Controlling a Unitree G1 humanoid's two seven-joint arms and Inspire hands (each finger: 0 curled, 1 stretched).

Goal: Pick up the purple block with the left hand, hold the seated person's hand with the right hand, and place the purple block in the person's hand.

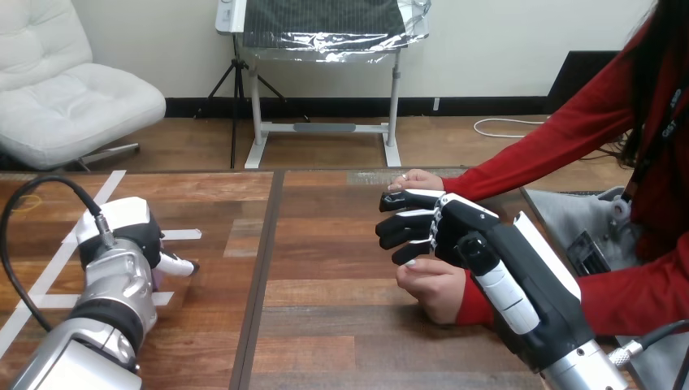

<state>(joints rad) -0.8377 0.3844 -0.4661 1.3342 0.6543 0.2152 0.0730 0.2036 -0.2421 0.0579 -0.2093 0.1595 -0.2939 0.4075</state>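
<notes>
My left hand is down at the table's left side, its back turned to the camera. A sliver of the purple block shows just under it; the rest of the block is hidden by the hand. My right hand reaches in from the lower right over the table's right half. The person's hand lies well below it, loosely closed, not touching it. Just past my right hand, the person's other hand rests near the table's far edge.
White tape strips mark the table's left part around my left hand. A dark seam runs front to back through the wooden table. The person's red sleeves come in from the right edge.
</notes>
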